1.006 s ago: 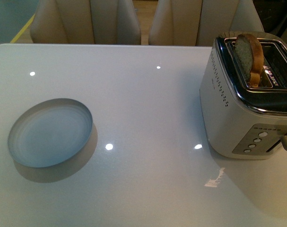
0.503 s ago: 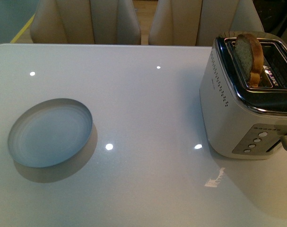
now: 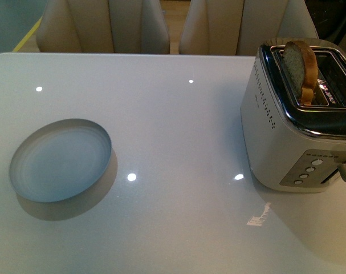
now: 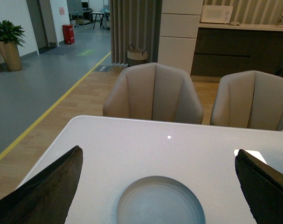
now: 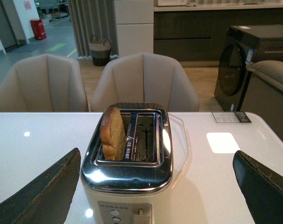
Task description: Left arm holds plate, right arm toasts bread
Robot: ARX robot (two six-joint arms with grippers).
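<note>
— Where's the plate (image 3: 61, 160)?
— Sits flat on the white bench (image 3: 178, 131) at about 9 o'clock in the front view, empty, well apart from the toaster (image 3: 301, 120) over at 3 o'clock; shows again in the left wrist view, low between the two dark fingers.

— And the bread (image 3: 301, 69)?
— Stands upright in the toaster's slot nearer the plate, rounded top poking out; other slot bare.

— Left pincer (image 4: 160, 186)?
— Spread wide, released, above the bench on the near side of the plate, touching nothing.

— Right pincer (image 5: 155, 189)?
— Released too, fingers wide either side of the toaster, clear of it; two beige chairs (image 5: 143, 81) beyond the bench at 12 o'clock.
</note>
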